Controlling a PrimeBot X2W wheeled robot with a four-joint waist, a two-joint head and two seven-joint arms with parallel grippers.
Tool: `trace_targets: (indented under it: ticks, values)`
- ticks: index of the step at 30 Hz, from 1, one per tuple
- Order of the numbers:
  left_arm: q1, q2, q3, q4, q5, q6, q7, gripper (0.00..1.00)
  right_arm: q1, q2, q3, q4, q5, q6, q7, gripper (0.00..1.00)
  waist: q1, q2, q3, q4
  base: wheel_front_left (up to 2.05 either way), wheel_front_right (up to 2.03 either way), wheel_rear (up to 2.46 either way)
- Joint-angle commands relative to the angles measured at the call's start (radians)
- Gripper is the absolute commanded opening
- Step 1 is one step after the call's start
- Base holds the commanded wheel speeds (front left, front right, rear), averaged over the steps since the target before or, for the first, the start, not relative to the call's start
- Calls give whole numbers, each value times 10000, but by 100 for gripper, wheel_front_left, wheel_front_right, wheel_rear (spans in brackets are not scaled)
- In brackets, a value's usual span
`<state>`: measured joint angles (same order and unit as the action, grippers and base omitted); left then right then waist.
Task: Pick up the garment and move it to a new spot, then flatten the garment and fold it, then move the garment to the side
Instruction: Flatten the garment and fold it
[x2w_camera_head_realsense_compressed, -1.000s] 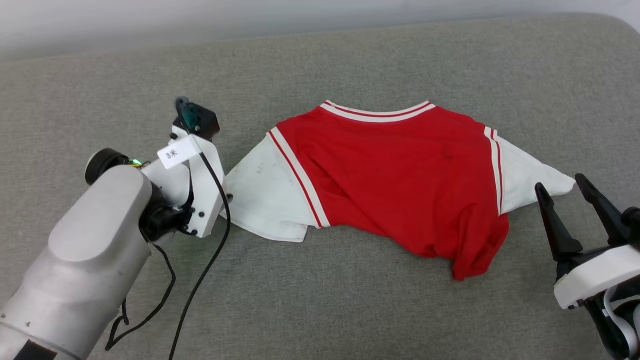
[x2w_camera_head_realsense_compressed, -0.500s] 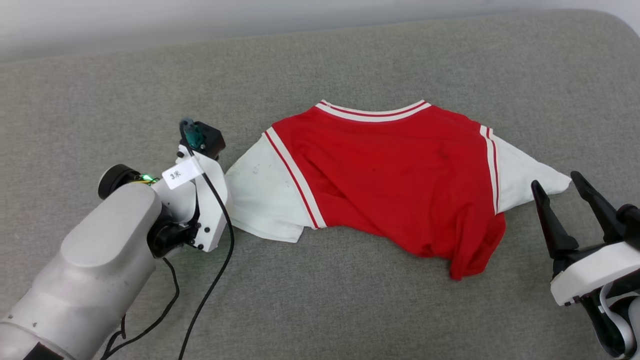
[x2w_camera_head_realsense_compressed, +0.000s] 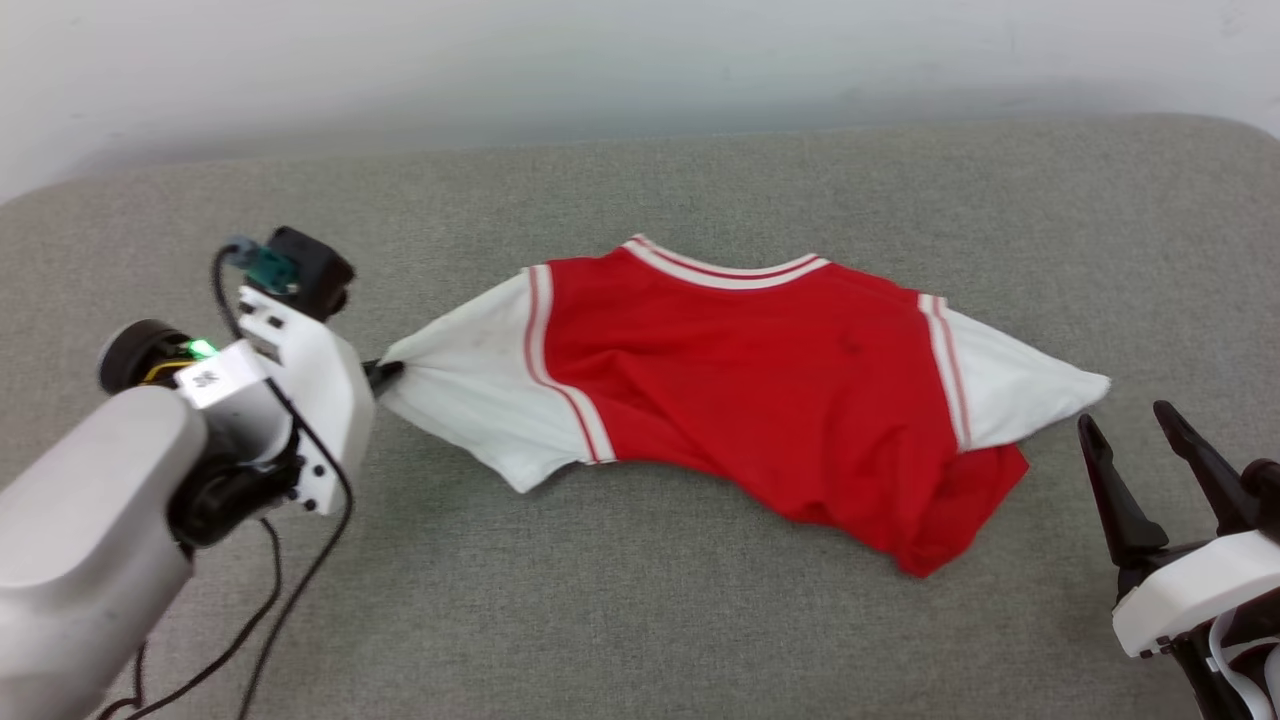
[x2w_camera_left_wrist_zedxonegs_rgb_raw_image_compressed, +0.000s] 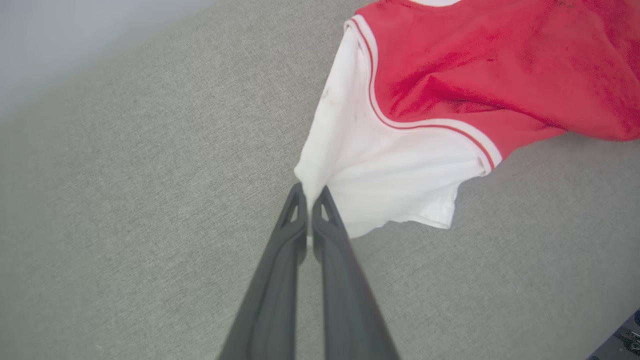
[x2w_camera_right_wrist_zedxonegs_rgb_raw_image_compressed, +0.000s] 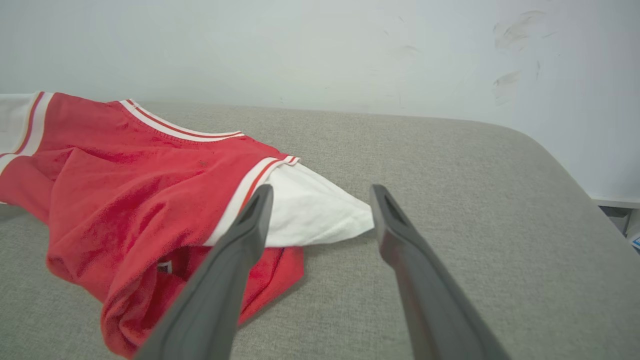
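The garment (x2w_camera_head_realsense_compressed: 760, 390) is lying across the middle of the cushion (x2w_camera_head_realsense_compressed: 640, 620), collar (x2w_camera_head_realsense_compressed: 725, 272) toward the wall (x2w_camera_head_realsense_compressed: 600, 60) behind. My left gripper (x2w_camera_head_realsense_compressed: 385, 372) is touching the left sleeve (x2w_camera_head_realsense_compressed: 470, 390) at its tip. My right gripper (x2w_camera_head_realsense_compressed: 1125, 415) is sitting near the right sleeve (x2w_camera_head_realsense_compressed: 1010, 385), in front of its tip.

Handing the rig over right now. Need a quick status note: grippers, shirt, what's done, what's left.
Left gripper: shut on the tip of the white left sleeve.
Right gripper: open, holding nothing, just short of the white right sleeve.
Garment: on the grey cushion, collar away from the robot, red body rumpled, hem bunched near the right gripper.
Done: one sleeve grasped.
Left: pick up and move it, flatten, fold, move aside.
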<state>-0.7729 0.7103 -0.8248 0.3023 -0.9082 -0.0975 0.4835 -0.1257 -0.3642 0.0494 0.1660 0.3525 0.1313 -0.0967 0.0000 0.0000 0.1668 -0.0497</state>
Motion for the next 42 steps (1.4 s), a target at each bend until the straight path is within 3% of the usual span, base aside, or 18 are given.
trace_targets:
  ticks: [1,9,16,25,26,27,28,31,36,37,42]
  values:
    - [134,211,124,-170,-78,126,63,0,128,60,-17,17,43,-11,-53,100,0,0,-68,77,0,0,0]
    - [485,1268,558,-625,-391,841,468,0,-130,112,75,-76,48,-11,-133,100,0,0,296,-13,0,0,0]
    - [877,1016,524,626,-593,1069,294,0,-398,56,53,20,27,-11,-219,100,0,0,756,-302,0,0,0]
    - [953,256,317,2726,-572,753,-236,0,-570,-78,46,-65,28,-11,-163,100,0,0,967,-451,0,0,0]
    - [921,144,315,2895,-547,712,-378,17,-579,-105,51,-91,-3,-11,-144,100,0,0,945,-439,0,0,0]
    - [885,60,291,3050,-483,659,-556,47,-579,-120,49,-108,-27,-11,-126,100,0,0,908,-417,0,0,0]
    - [830,4,260,3163,-349,642,-804,100,-584,-140,56,-144,-42,-11,-108,100,0,0,863,-395,0,0,0]
    - [696,-179,230,3357,29,607,-1739,100,-624,-238,72,-294,-63,-11,-100,100,0,0,673,-311,0,0,0]
    - [943,-443,576,3245,504,1085,-4032,100,-620,-469,112,-789,-119,-11,100,100,0,0,223,-127,0,0,0]
    - [943,-443,576,3245,504,1085,-4032,100,-620,-469,112,-789,-119,-11,100,100,0,0,223,-127,0,0,0]
    - [1489,-688,871,2619,848,1915,-5923,100,-895,-899,107,-1401,-134,-11,527,100,0,0,-155,119,0,0,0]
